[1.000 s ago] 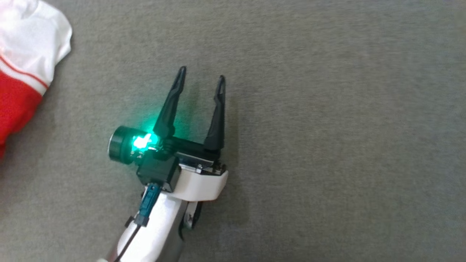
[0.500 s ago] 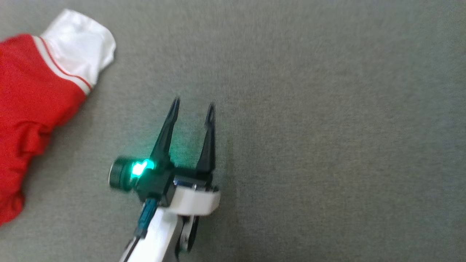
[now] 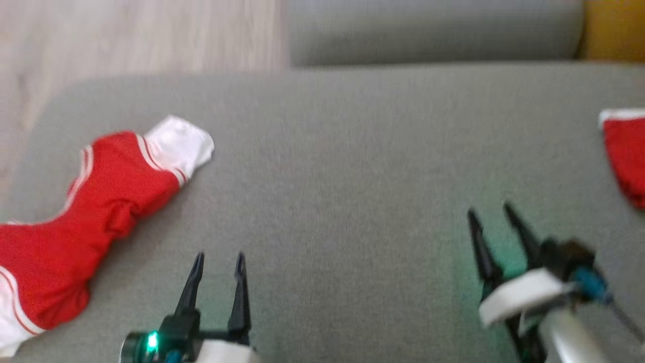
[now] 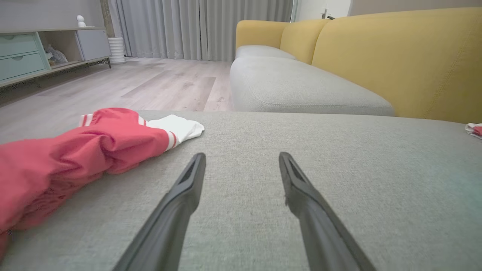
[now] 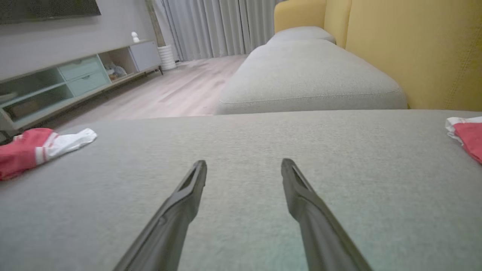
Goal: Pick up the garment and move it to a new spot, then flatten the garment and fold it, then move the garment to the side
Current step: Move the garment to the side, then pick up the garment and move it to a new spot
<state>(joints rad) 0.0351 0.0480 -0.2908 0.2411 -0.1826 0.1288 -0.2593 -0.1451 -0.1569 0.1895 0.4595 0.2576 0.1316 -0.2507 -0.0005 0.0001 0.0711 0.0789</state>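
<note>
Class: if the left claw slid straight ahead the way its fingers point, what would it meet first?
Probably nothing: bare grey cushion lies ahead of the left claw to its far edge. The white sleeve of the garment sits just left of that line; clearance is unclear.

Garment [image 3: 101, 201]: running off the left edge. Red cloth [image 3: 625, 151]: running off the right edge. Right gripper [image 3: 489, 209]: showing blurred.

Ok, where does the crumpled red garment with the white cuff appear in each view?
Head view: crumpled red garment with the white cuff lies at the left, on the grey upholstered surface.
Left wrist view: left side, cuff towards centre.
Right wrist view: far left edge, small.
Shared landmark: the separate grey seat cushion beyond, upper middle in all three.
</note>
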